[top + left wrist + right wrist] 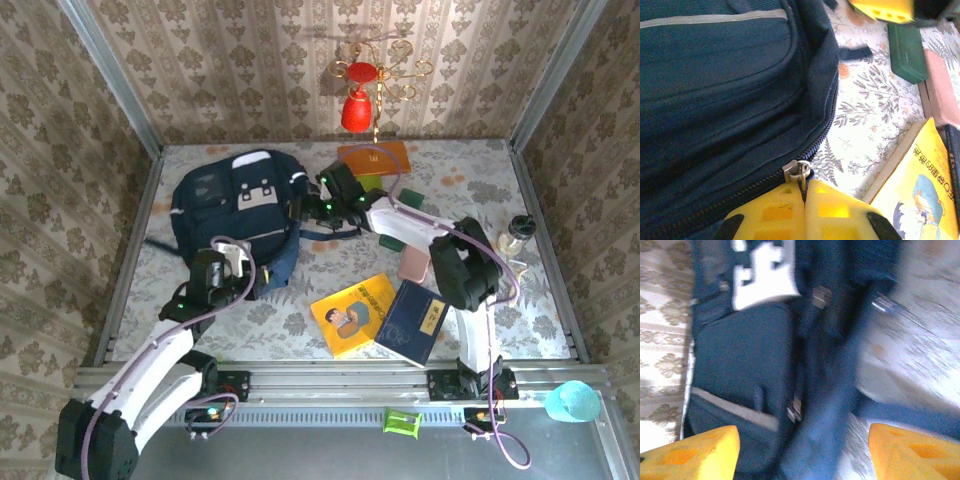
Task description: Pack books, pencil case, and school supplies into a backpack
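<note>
Navy fabric: the backpack [215, 215] lies at ten o'clock on the counter [480, 190]. My left end effector [804, 192] is clenched on its zip pull [801, 175]. My right end effector [802, 445] hangs released, fingers wide, over the pack. The yellow book [350, 315] and navy book [415, 322] lie at five o'clock.
</note>
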`<action>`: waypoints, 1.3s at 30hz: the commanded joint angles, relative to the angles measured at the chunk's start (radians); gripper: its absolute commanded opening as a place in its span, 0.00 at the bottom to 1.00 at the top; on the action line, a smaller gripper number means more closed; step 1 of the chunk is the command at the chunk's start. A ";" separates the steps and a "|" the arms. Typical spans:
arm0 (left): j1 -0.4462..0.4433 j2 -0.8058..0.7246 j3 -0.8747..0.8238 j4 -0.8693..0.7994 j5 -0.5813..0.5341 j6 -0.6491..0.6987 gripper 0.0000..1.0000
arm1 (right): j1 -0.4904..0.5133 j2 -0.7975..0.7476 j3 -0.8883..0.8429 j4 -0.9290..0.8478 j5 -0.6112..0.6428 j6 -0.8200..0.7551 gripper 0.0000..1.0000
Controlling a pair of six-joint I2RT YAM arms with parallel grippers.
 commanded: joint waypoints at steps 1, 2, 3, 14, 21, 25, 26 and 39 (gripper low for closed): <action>-0.007 0.071 0.066 0.133 0.064 0.027 0.00 | 0.003 -0.145 -0.167 -0.005 0.004 0.007 0.77; -0.007 0.094 0.078 0.139 0.075 0.036 0.00 | 0.013 -0.171 -0.221 0.031 -0.011 0.047 0.79; -0.008 0.118 0.087 0.143 0.083 0.045 0.00 | 0.027 -0.185 -0.261 0.070 -0.022 0.084 0.80; -0.018 0.147 0.075 0.160 0.086 0.058 0.00 | 0.111 -0.006 -0.165 0.282 -0.097 0.265 0.86; -0.023 0.132 0.077 0.143 0.078 0.061 0.00 | 0.102 0.067 -0.125 0.223 0.019 0.223 0.44; -0.030 0.140 0.093 0.062 0.006 0.084 0.00 | 0.043 -0.019 -0.172 0.191 0.091 0.136 0.07; -0.030 0.143 0.097 0.043 -0.013 0.092 0.00 | 0.026 -0.040 -0.177 0.175 0.093 0.109 0.04; -0.040 0.185 0.087 0.130 0.066 0.060 0.00 | -0.189 -0.018 0.002 -0.130 -0.096 -0.162 0.10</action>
